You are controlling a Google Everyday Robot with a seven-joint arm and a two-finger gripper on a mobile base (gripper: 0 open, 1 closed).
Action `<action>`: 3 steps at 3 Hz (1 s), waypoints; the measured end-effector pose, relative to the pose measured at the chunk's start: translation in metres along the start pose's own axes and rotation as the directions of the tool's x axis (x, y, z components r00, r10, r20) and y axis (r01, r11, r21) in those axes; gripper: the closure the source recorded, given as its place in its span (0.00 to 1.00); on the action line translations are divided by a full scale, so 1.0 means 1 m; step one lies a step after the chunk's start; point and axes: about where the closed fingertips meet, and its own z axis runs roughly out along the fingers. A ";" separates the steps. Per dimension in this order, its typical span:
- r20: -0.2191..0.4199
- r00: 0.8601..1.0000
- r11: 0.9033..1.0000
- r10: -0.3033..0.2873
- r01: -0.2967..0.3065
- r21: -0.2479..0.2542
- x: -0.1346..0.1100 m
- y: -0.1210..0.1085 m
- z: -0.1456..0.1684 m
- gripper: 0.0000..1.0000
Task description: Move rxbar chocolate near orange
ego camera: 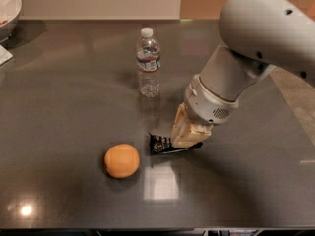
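Camera view looks down on a dark, glossy worktop (59,107). At its far left corner sits a white bowl (11,11), partly cut off by the frame, with a hint of something reddish inside that cannot be made out. A clear water bottle (148,65) with a white cap stands upright toward the back middle; how full it is cannot be told.

The gripper (186,141) is down at the worktop, right of centre, on a bulky white arm (246,48) that reaches in from the upper right. Its tan fingers (181,128) are closed together on the right end of the rxbar chocolate (161,145), which sticks out to the left, low over the surface. The orange (121,160) rests just left of the bar, apart from it, with only a narrow bare strip between them.

Open worktop spreads left of the orange and in front of it, up to the near edge. On the right the worktop's edge runs slantwise, close under the arm. The bottle stands behind the bar, apart from it. A white scrap (3,55) lies at the left edge.
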 end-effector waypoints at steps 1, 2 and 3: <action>0.019 1.000 1.000 -0.018 0.018 -0.011 -0.009 0.005 0.001 1.00; 0.029 0.999 0.999 -0.028 0.029 -0.025 -0.015 0.008 0.004 0.83; 0.029 0.999 0.999 -0.031 0.032 -0.034 -0.016 0.010 0.009 0.60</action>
